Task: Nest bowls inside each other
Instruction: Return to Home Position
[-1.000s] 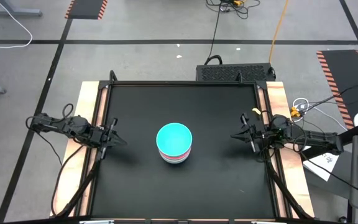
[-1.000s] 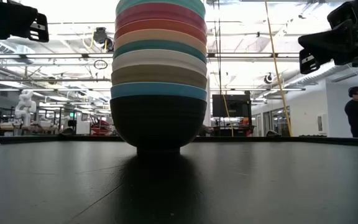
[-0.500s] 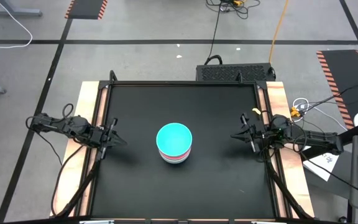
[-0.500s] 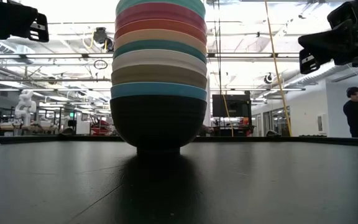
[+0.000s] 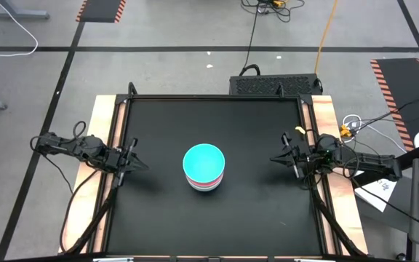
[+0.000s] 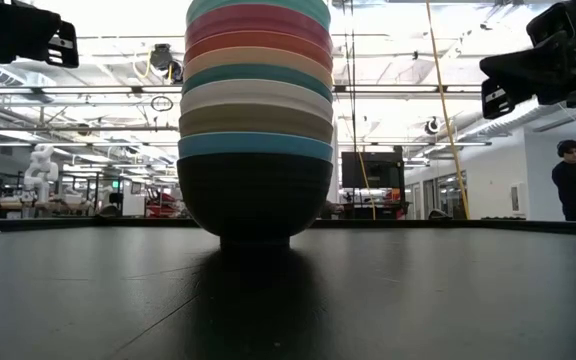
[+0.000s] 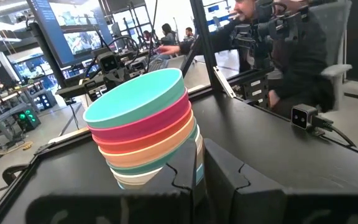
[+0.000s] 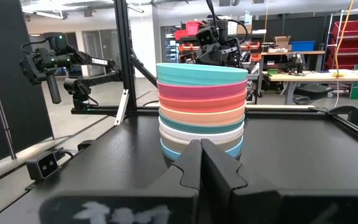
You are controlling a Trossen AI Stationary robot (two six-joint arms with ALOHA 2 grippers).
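Several bowls stand nested in one stack (image 5: 204, 167) at the middle of the black table; the turquoise one is on top. In the low view the stack (image 6: 256, 110) rests on the black bottom bowl's foot (image 6: 255, 238), with blue, olive-grey, white, dark green, peach and red-pink rims above. My left gripper (image 5: 141, 165) is shut near the table's left edge and points at the stack (image 7: 145, 127). My right gripper (image 5: 273, 159) is shut near the right edge and points at the stack (image 8: 202, 106) too. Both are well apart from it.
A raised frame with wooden side strips (image 5: 100, 145) borders the black table. A small camera (image 7: 306, 116) sits at the table's near edge. Bare black table surface (image 5: 217, 120) lies all around the stack. People sit beyond the table (image 7: 291, 43), and another stands far off (image 6: 575, 180).
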